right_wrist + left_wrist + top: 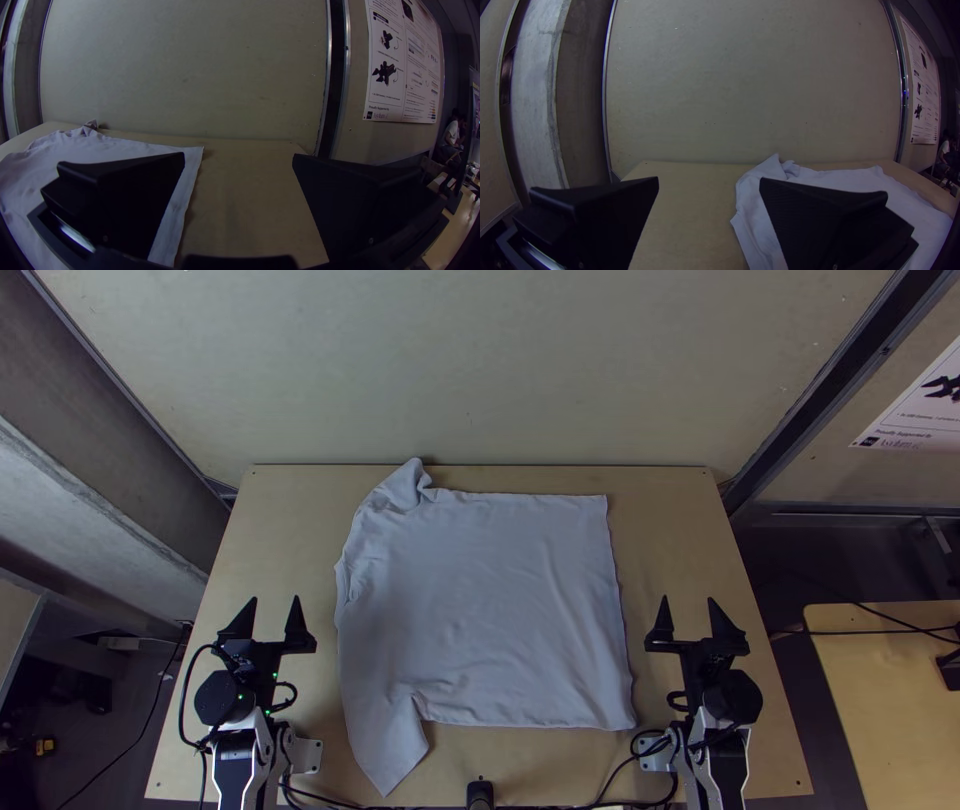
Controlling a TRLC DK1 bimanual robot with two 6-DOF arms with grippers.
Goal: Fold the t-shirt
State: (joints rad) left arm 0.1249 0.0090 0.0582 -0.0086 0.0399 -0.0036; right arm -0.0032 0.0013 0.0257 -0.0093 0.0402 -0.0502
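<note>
Lying spread out on the light wooden table [690,520], the pale grey-white cloth t-shirt [490,610] fills much of the middle. Its big body is mostly flat, with soft little wrinkles. The plain straight end is on the right. On the left side, the cloth has small bumpy folds about halfway up. One sleeve [387,750] sticks out toward the near edge of the table and looks quite flat. The other sleeve [402,488] is up at the far left corner of the shirt. It is crumpled, and its tip reaches the table's far edge.

The left gripper [276,598], with two wide flat black fingers, is over the left part of the table. It is beside the shirt and apart from it. Its fingers are spread wide. In the left wrist view, wood and a bit of the shirt can be seen between the two fingers.

The right gripper [688,597], also with wide flat black fingers, is over the right part of the table, near the shirt's straight end but apart from it. Its fingers are spread wide too. In the right wrist view, wood and a strip of the shirt's edge can be seen between them.

A white paper poster [402,65] with dark pictures hangs on the right.
</note>
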